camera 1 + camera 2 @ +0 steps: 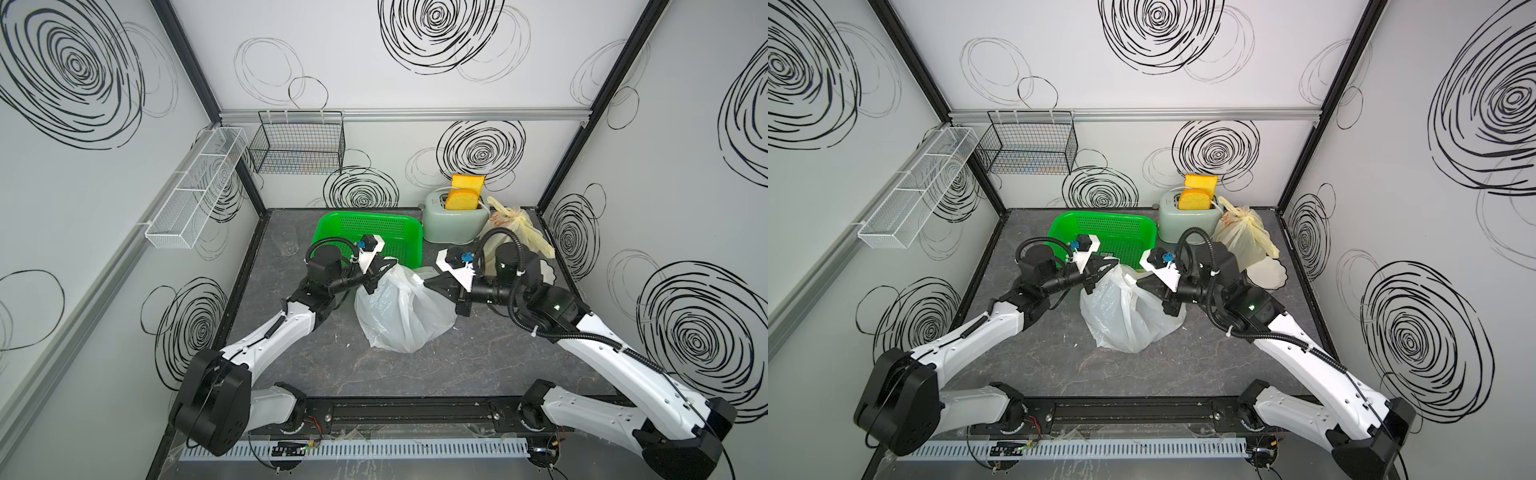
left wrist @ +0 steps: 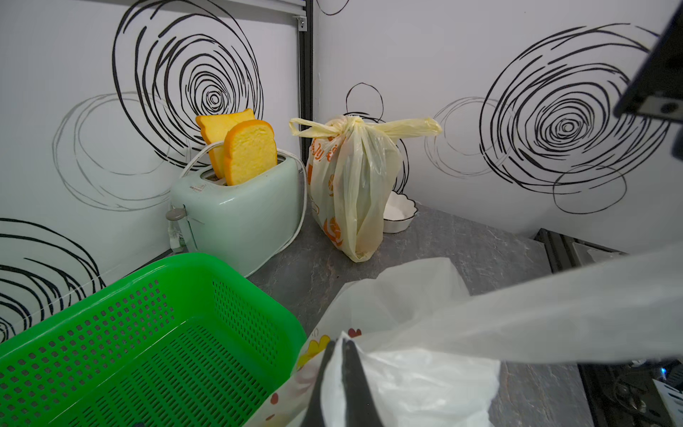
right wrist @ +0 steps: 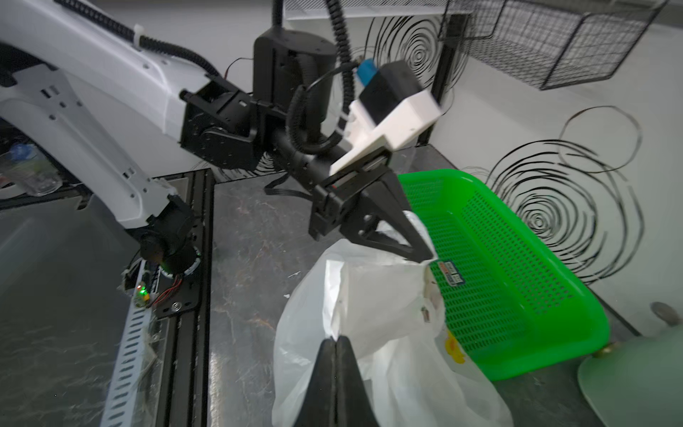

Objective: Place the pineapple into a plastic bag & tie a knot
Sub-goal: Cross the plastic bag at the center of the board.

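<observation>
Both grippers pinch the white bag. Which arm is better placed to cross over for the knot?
Right, slightly. Both hold the white bag, but the left gripper sits close beside the green basket; the right gripper has more room.

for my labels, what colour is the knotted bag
Knotted bag: pale yellow, orange print; best in left wrist view.

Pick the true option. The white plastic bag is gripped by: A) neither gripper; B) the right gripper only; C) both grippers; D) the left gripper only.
C: the left gripper and the right gripper each have jaws shut on the white plastic bag.
</observation>
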